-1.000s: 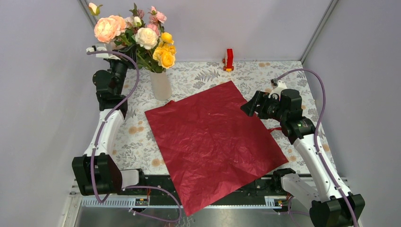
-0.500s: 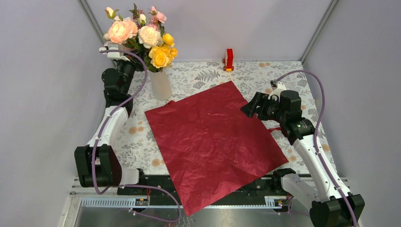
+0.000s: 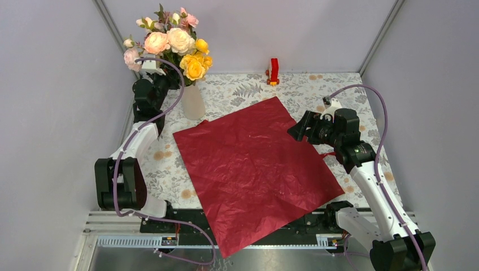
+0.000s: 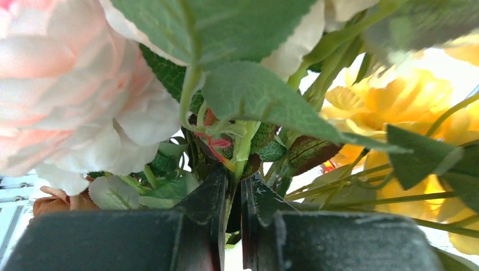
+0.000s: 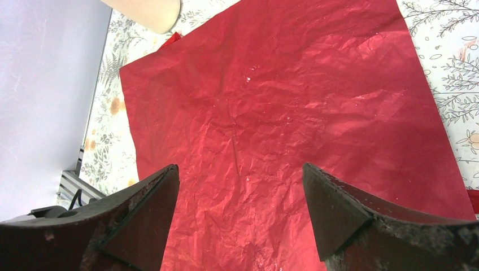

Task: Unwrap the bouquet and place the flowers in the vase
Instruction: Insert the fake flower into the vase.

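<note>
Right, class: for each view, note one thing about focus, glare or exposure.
Top external: evenly lit, sharp throughout. Left wrist: the flowers crowd the lens, soft and blurred, yellow ones washed out by backlight. Right wrist: the wrapping paper is sharp, its creases catching a sheen.

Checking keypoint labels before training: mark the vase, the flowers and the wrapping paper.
vase (image 3: 193, 106): top external view, bare cream body below the leaves.
flowers (image 3: 195, 69): top external view, on the big yellow bloom.
wrapping paper (image 3: 254, 169): top external view, middle of the flat red sheet.
</note>
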